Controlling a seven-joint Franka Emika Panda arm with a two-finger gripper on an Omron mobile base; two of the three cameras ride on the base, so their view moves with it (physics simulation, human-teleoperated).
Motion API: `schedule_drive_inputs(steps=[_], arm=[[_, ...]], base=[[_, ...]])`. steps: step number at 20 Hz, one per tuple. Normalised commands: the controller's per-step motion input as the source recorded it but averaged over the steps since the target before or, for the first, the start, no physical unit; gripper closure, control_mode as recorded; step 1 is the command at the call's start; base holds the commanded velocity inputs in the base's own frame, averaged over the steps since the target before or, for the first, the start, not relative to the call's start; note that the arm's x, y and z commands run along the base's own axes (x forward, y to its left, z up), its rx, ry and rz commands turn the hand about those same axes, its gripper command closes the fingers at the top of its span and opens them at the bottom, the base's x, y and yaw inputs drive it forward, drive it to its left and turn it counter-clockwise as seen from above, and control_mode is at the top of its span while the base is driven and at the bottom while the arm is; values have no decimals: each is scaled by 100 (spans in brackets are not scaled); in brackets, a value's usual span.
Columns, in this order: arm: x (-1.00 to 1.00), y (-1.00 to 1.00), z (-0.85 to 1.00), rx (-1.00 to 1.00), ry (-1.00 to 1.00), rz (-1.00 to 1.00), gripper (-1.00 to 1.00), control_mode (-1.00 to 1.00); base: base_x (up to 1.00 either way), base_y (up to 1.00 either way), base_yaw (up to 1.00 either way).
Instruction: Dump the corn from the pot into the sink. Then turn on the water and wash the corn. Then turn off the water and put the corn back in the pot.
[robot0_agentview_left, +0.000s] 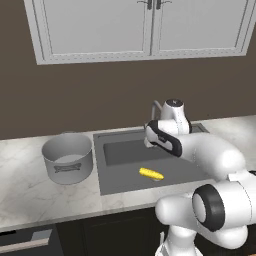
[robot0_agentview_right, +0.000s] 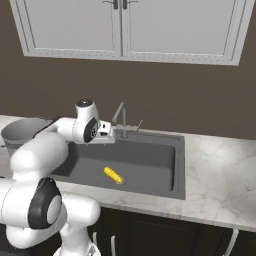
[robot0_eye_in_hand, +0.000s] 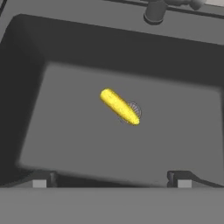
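The sink (robot0_eye_in_hand: 52, 131) floor is open around the corn (robot0_eye_in_hand: 119, 106); the faucet (robot0_agentview_right: 121, 118) stands at the back edge.

Bright yellow corn (robot0_eye_in_hand: 119, 106) lies against the dark grey sink (robot0_agentview_left: 120, 152), set in a white marble counter (robot0_agentview_right: 220, 185) veined in pale grey. On the left, the pot (robot0_agentview_left: 68, 157) is light grey metal (its inside a paler shade). Behind, a brown wall (robot0_agentview_left: 100, 90) carries off-white cabinets (robot0_agentview_right: 130, 27). The tap (robot0_agentview_right: 121, 117) is grey.
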Motion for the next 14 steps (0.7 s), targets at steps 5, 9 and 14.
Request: schedule_drive_inputs(steps=[5, 9, 14], arm=[[6, 5, -26, -8, 1, 0, -100, -100], [0, 0, -17, -9, 9, 0, -100, -100], [2, 0, -22, -5, 2, 0, -100, -100]], base=[[0, 0, 0], [0, 0, 0], [0, 0, 0]])
